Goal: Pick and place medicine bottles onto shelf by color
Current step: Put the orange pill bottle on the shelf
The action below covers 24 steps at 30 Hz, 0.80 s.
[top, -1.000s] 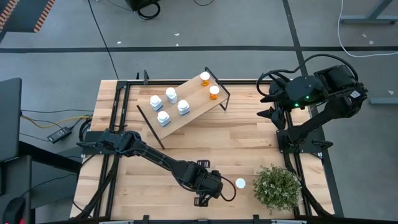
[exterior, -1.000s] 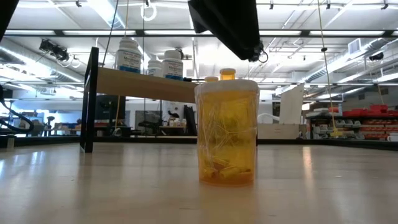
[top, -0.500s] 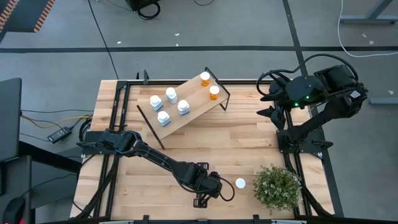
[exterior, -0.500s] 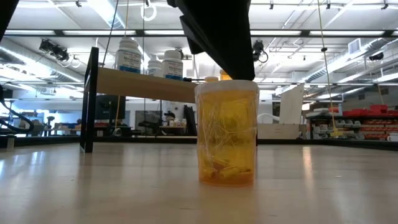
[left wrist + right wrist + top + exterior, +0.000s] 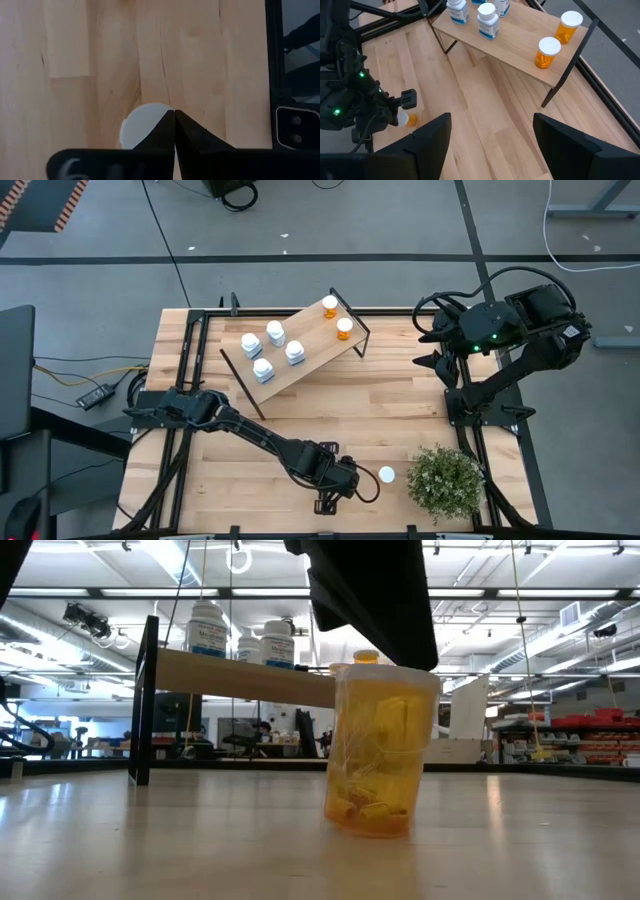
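Inspector: Status of the sort?

Technician: Six of the medicine bottles are on the shelf (image 5: 315,338), upper centre of the high view. Four white bottles (image 5: 275,333) are grouped at its left end and two orange bottles (image 5: 549,52) at its right end. One more orange bottle (image 5: 380,755) is on the worktop (image 5: 400,410), close to the low camera, and it leans to one side.

Inspector: Which arm is working?

Technician: The left gripper (image 5: 174,120), at lower centre of the high view, directly over that bottle. Its fingers (image 5: 195,135) meet tip to tip with nothing between them, and the bottle's white cap (image 5: 142,125) shows just behind the tips. The right gripper (image 5: 492,145) waits at upper right, its fingers spread wide.

Inspector: Which step is in hand?

Technician: In my judgement, the pick of this orange bottle, with no grasp secured yet. Contact cannot be confirmed, though the lean suggests the gripper bears on the cap.

Inspector: What does the next move call for?

Technician: Spread the fingers, straddle the body below the cap, and close once it is centred. Then carry the bottle to the orange end. The main risk is that the bottle tips over.
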Motion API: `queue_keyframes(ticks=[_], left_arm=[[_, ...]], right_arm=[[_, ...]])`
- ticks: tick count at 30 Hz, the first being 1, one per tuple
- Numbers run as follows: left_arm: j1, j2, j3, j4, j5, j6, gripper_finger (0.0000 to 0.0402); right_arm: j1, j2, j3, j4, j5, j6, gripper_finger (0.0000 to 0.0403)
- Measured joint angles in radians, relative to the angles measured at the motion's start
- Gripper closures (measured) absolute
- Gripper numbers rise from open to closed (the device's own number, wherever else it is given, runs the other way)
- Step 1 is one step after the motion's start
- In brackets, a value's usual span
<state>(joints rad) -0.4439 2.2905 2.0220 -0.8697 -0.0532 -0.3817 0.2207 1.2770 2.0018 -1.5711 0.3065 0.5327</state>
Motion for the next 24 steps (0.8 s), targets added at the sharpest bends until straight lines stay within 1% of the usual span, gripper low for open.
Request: queue_keyframes(ticks=[11, 18, 24], left_arm=[[0.028, 0.003, -0.002, -0.006, -0.003, 0.009, 0.0396], [0.035, 0.0, -0.002, -0.082, -0.002, 0.0, 0.0382], [0.035, -0.031, -0.001, -0.152, -0.003, 0.0, 0.0397]], right_arm=[[0.0, 0.0, 0.0, 0.0, 0.009, 0.002, 0.0114], [0.0, 0.0, 0.0, 0.0, 0.009, 0.002, 0.0114], [0.0, 0.0, 0.0, 0.0, 0.009, 0.002, 0.0114]])
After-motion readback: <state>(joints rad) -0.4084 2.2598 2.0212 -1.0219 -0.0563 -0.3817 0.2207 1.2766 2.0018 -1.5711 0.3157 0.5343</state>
